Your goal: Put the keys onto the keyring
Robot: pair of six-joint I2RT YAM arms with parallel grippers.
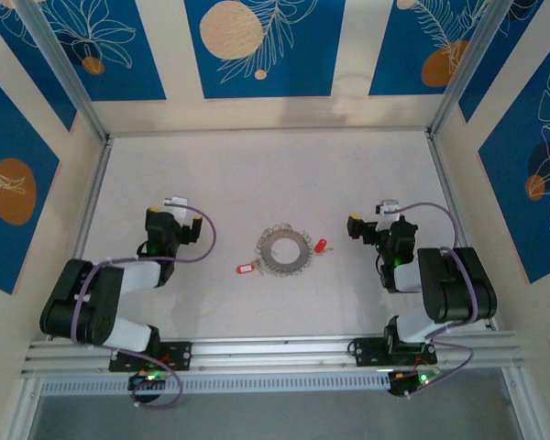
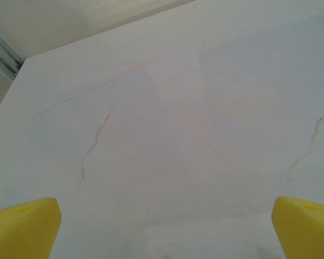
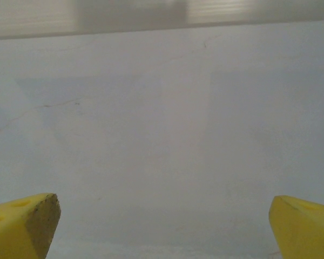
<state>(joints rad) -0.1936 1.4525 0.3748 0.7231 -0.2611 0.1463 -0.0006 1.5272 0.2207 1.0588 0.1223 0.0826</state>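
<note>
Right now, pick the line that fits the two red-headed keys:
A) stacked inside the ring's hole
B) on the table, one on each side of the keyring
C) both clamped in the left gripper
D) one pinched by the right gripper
B: in the top view one key lies left of the keyring and the other key right of it, both on the table. The left gripper and right gripper are open and empty.

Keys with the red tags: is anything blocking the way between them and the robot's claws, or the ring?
Nothing visible does. Bare table separates the left gripper and right gripper from the keys, which lie right beside the keyring, one at each side.
</note>
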